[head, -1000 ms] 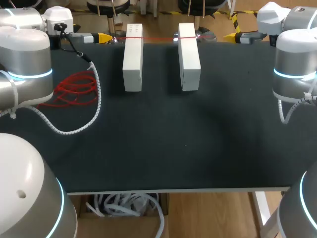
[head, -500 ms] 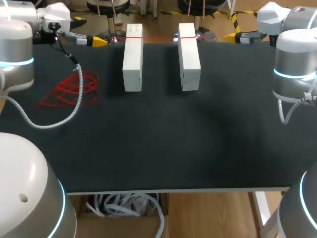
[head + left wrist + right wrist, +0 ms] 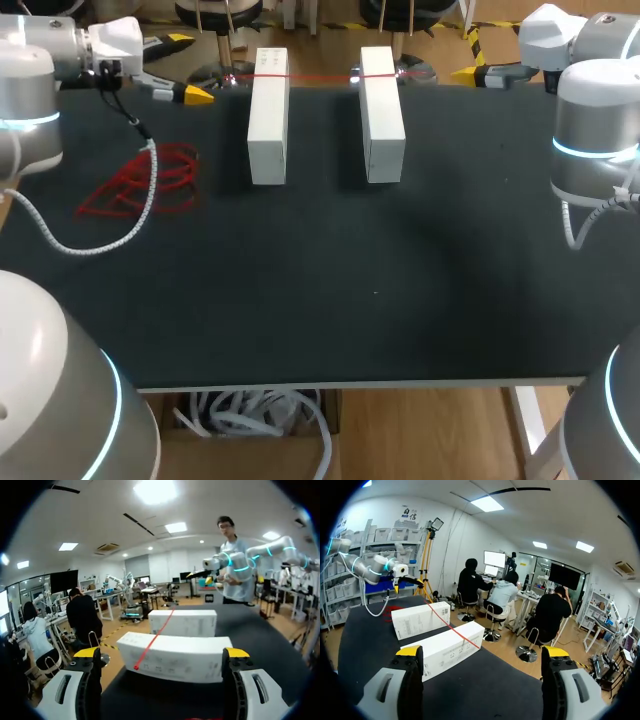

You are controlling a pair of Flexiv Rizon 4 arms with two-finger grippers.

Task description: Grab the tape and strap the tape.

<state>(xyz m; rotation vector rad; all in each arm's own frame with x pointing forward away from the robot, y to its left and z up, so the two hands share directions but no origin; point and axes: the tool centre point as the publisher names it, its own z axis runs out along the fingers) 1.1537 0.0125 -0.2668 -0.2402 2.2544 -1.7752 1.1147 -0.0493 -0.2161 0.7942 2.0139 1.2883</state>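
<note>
Currently left gripper (image 3: pixel 162 653) and right gripper (image 3: pixel 482 651): fingers apart, empty. Thin red tape (image 3: pixel 320 76) spans both white boxes (image 3: pixel 268 115) near far edge of counter (image 3: pixel 400 280). Risk: a grab could miss or drag it off.

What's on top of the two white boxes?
A thin red tape crosses the tops of the left box and right box near their far ends. At least one end is visible.

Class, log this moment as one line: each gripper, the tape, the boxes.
left gripper: open, empty | right gripper: open, empty | red tape: stretched across left box and right box, far ends | tape heap: table's left
</note>
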